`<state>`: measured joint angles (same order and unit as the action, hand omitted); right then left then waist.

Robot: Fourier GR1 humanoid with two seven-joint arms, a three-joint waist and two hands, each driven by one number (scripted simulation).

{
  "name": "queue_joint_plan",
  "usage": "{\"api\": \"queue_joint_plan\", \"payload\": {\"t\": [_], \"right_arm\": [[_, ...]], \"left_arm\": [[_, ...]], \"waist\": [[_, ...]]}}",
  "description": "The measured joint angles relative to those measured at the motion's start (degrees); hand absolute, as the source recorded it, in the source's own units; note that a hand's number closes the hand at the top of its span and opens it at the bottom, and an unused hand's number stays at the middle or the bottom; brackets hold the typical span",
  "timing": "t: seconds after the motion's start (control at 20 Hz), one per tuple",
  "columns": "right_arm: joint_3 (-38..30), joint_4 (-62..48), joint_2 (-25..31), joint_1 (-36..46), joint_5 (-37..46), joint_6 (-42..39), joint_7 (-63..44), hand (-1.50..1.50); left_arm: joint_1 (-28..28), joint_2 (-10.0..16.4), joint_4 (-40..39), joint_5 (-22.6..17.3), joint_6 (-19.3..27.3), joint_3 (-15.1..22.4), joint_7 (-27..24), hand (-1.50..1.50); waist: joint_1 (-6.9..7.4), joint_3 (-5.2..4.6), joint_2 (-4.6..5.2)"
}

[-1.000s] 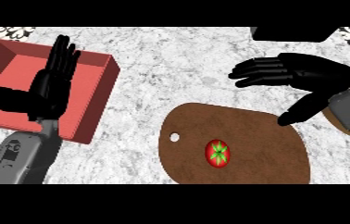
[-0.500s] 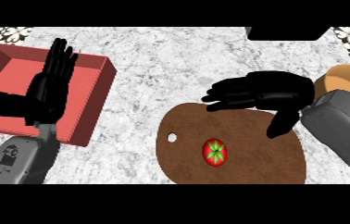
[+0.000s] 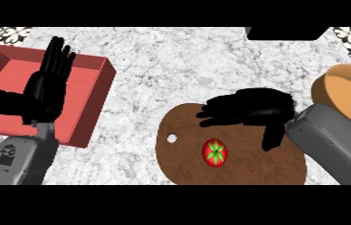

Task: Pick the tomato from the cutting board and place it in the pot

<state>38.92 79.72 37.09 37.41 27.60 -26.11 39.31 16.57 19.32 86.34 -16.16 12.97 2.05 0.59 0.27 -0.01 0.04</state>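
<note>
Hovering over cutting board [image 3: 274, 163] w/ right hand [image 3: 250, 110], fingers close together, nothing held: prob. set up for top grab. Untouched on board, just robot-side of that palm, near thumb: tomato [image 3: 214, 153]. Resting open, fingers up, over red tray [image 3: 93, 103]: left hand [image 3: 48, 82].

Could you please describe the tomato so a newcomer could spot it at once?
Find the brown cutting board at the counter's lower right. The tomato lies on it, below the right robot hand. Nothing else is small, round and red with a green star on top.
</note>
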Motion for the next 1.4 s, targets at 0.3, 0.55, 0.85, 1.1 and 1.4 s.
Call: {"api": "queue_joint_plan", "payload": {"t": [0.3, 0.55, 0.85, 1.1, 1.4], "right_arm": [[-0.2, 2.5, -2.1, -4.1, 2.9, 1.7, 1.3, -1.50], [-2.1, 2.2, -3.4, -5.8, 6.5, 2.2, 1.9, -1.50], [-2.4, 2.6, -8.5, -7.5, 12.4, 1.2, -2.0, -1.50], [-3.1, -0.6, -13.0, -8.2, 16.5, 1.3, -1.3, -1.50], [-3.1, -3.3, -16.7, -8.9, 20.7, 2.1, 0.2, -1.50]], "left_arm": [[-1.2, -1.3, 1.1, 1.4, -0.3, -0.3, 0.1, 0.00], [-1.4, -2.2, 0.7, 1.8, -1.7, -1.5, -0.3, 0.00], [-0.7, -3.1, 0.5, 3.3, -2.2, -2.3, 0.2, 0.00], [-0.9, -3.7, -0.4, 3.8, -3.6, -3.6, -0.6, 0.00], [-1.1, -4.7, 1.2, 4.8, -4.0, -3.8, 1.2, 0.00]], "waist": [[-0.12, 0.01, -0.05], [-0.13, 0.01, -0.05], [-0.13, 0.00, -0.06], [-0.09, 0.00, -0.02], [-0.02, -0.18, -0.24]]}}
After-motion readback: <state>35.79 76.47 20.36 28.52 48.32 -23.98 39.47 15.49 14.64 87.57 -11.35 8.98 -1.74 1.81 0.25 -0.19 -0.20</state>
